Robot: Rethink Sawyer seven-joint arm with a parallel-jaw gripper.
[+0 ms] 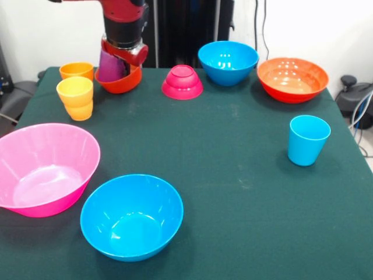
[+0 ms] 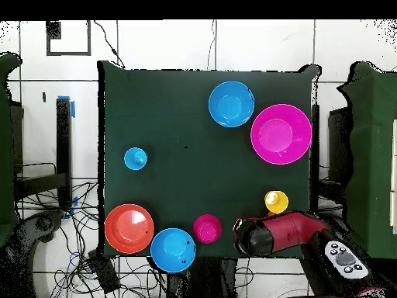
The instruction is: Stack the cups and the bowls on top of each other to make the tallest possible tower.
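My gripper hangs at the table's far left, right over a purple cup that leans inside the small orange-red bowl. The arm's head hides how the gripper meets the cup. Beside them stand an orange cup and a yellow-orange cup. A small magenta bowl lies upside down. One blue bowl and the wide orange bowl sit at the far side. The pink bowl, a second blue bowl and the light blue cup are nearer.
The red arm covers the purple cup and orange-red bowl in the overhead view. A dark green cloth covers the table. Cables and dark equipment lie beyond the table's edges.
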